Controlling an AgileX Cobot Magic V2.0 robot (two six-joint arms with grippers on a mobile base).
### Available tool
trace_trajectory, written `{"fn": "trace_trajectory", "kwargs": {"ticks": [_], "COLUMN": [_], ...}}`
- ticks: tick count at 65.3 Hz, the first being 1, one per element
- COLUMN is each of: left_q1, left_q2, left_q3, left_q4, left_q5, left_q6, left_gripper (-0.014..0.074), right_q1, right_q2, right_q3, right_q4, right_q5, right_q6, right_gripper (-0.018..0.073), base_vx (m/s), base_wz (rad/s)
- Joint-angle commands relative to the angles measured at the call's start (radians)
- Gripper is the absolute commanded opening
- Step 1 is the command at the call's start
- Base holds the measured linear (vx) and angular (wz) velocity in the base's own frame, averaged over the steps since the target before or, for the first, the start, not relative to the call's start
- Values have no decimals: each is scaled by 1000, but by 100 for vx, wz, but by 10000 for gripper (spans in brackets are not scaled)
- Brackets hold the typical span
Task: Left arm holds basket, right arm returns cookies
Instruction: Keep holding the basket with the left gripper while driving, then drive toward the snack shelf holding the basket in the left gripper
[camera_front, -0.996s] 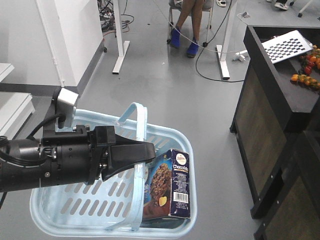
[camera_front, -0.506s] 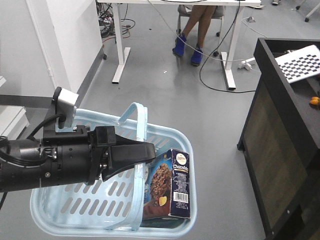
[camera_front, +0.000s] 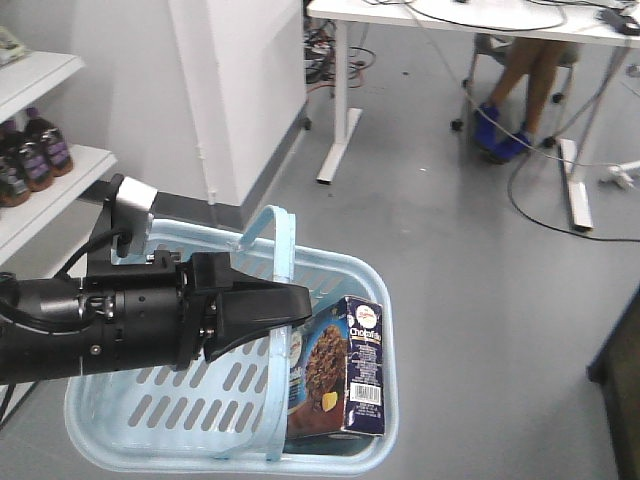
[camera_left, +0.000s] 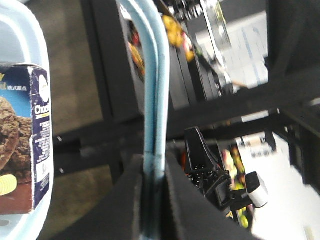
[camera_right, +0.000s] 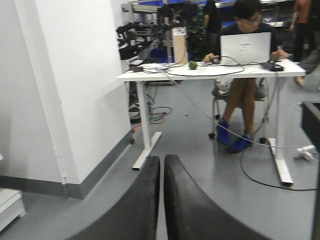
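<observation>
left gripper (camera_front: 297, 303): clamped on the handles (camera_left: 155, 100) of the basket (camera_front: 120, 455)
cookies (camera_front: 345, 372): upright inside the basket — just below the left gripper's tip, apart
right gripper (camera_right: 161, 167): fingers together, holding nothing

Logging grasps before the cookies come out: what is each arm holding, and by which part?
The left gripper pinches the basket by its two hoop handles, held together. The right gripper is shut on nothing.

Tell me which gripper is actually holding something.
The left gripper: it is clamped on the basket's blue handle. The right gripper is shut with nothing in it.
</observation>
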Motion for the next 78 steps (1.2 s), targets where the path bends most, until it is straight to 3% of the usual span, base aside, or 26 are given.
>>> {"fn": "trace_trajectory", "kwargs": {"ticks": [1,78], "left_q1": [-6,-6], "left_q2": [-30,-30], "left_q3": [-40,-40], "left_q4": [-108,-108], "left_q5": [42,42], "left_q6": [14,14], "left_gripper": [-3,-3], "right_q1": [0,0], "right_q2": [-9,-9], "right_q3": [18,18], "right_q4": [-10,-10], "right_q5": [-69,-69], "right_q6": [-6,-6], "right_gripper": [-11,-11], "base_vx": [28,24], "base_wz": [75,71]}}
